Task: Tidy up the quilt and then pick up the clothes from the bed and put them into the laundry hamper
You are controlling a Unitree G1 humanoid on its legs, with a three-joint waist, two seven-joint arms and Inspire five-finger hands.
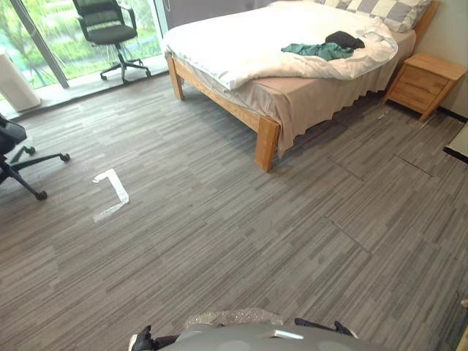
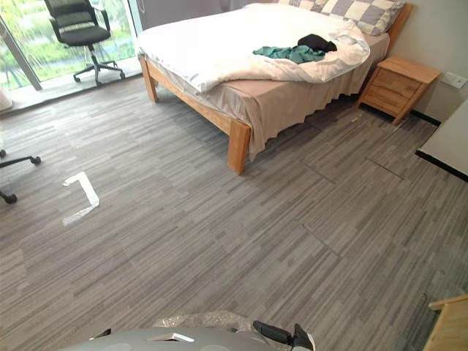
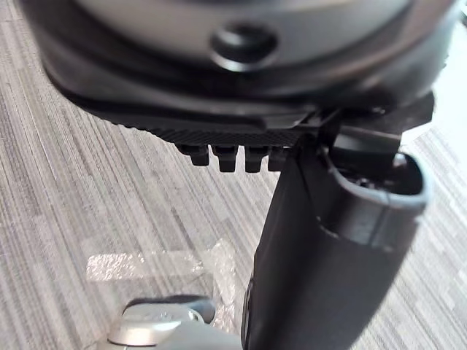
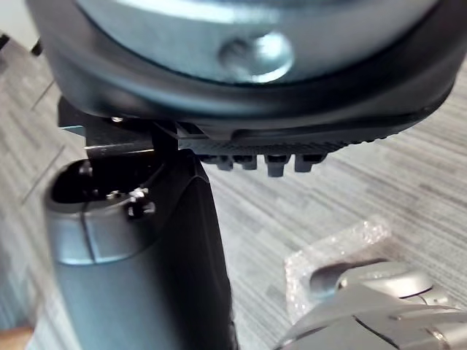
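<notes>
Left eye view looks across a grey floor (image 1: 241, 241) to the bed (image 1: 267, 139), which stands well apart from us at the far side. We see the white quilt (image 1: 241, 44) lying rumpled over it, the near edge hanging unevenly. On the quilt, near the pillow (image 1: 391, 11), lie the clothes: a green garment (image 1: 318, 50) lying crumpled and a black garment (image 1: 345, 39) touching it on the pillow side. A nightstand (image 1: 425, 84) stands just beside the head of the bed, and a chair (image 1: 110, 29) stands by the window (image 1: 66, 36). A bent strip of white tape (image 1: 111, 191) marks the floor. Our left hand (image 3: 328, 240) and right hand (image 4: 146, 262) each hang over the floor in their wrist views, holding nothing we can see; we cannot tell whether either is open or closed
</notes>
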